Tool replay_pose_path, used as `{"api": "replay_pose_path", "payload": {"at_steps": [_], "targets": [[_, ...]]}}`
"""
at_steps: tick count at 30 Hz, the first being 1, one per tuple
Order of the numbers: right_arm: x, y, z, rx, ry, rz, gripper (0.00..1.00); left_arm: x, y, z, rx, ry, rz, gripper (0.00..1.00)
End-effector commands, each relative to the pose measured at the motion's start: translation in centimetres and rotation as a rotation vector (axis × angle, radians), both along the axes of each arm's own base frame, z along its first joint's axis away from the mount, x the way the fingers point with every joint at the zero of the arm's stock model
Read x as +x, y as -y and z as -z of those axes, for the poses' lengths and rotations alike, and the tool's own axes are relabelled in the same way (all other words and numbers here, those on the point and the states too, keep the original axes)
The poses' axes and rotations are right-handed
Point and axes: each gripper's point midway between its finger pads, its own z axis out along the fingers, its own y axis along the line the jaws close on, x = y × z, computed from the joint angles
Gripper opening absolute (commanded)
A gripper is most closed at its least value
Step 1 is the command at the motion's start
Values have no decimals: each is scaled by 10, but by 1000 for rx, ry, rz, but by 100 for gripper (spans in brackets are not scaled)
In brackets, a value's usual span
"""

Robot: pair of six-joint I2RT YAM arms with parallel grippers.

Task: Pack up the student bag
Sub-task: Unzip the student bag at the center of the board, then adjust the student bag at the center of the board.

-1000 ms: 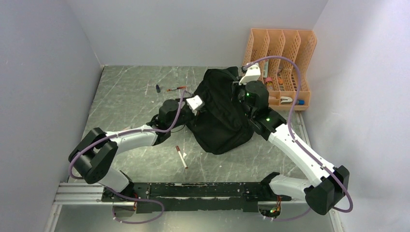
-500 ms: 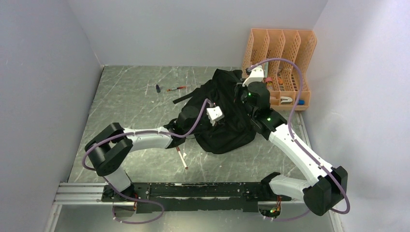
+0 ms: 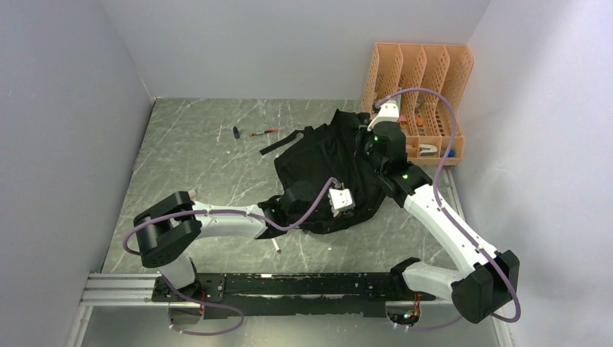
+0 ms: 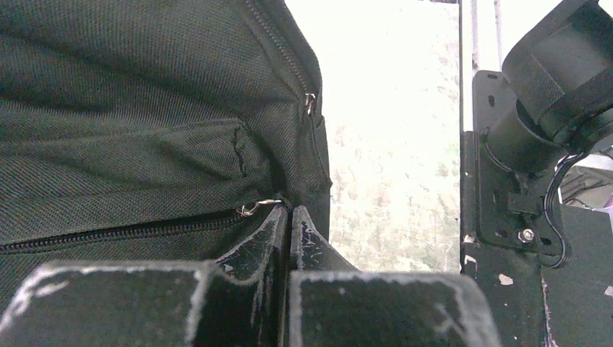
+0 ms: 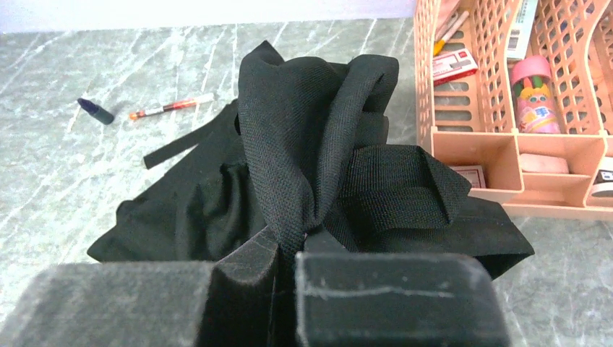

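The student bag (image 3: 322, 170) is a black fabric backpack lying slumped in the middle of the table. One strap trails out to its left. My left gripper (image 3: 349, 211) is at the bag's near right edge. In the left wrist view its jaws (image 4: 290, 217) are shut at the end of a zipper line, on the pull behind a small metal ring (image 4: 253, 208). My right gripper (image 3: 363, 139) is at the bag's far right top. In the right wrist view it (image 5: 293, 249) is shut on a raised fold of the bag's fabric (image 5: 289, 144).
An orange slotted organiser (image 3: 423, 72) with stationery stands at the back right, close to the right arm. A red pen (image 3: 264, 133) and a dark cap (image 3: 236, 132) lie on the table far left of the bag. Another pen (image 3: 275, 246) lies near the left forearm.
My left gripper has swept right and nearer along the bag's near side. The bag has spread lower and a strap now shows on its left. The right gripper shifted slightly right.
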Motion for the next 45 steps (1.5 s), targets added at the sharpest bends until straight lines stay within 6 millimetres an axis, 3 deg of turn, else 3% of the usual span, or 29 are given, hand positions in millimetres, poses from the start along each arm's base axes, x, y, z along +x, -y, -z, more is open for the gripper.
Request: {"api": "replay_pose_path", "payload": {"at_steps": [1, 6, 9, 12, 17, 20, 25, 29, 32, 35, 39, 45], "targets": [[-3, -4, -13, 45, 24, -19, 0, -42, 21, 4, 45, 16, 155, 5], [-2, 1, -12, 46, 32, -4, 0, -58, 14, 22, 129, 44, 197, 5], [-1, 2, -14, 52, 40, 5, 0, -51, 3, 24, 144, 34, 130, 13], [-2, 3, -13, 62, 35, 7, 0, -34, -13, 11, 130, 41, 11, 27], [-4, -7, -24, 98, 57, -39, 0, 6, -55, -18, 52, -8, -252, 73], [-4, -13, -42, 118, 96, -77, 0, 43, -92, -34, -6, -96, -499, 86], [-7, -36, -86, 184, 200, -203, 0, 85, -146, -41, -60, -273, -738, 88], [-16, -68, -116, 259, 255, -386, 0, 108, -187, -25, -35, -381, -911, 90], [-24, -92, -128, 333, 255, -511, 0, 117, -209, -19, -59, -421, -974, 91], [-26, -104, -132, 410, 248, -560, 0, 123, -229, -9, -52, -442, -1051, 91], [-19, -105, -129, 444, 242, -528, 0, 123, -254, 17, -9, -516, -1157, 93], [4, -78, -98, 392, 183, -321, 0, 119, -253, 33, -112, -635, -1152, 95]]}}
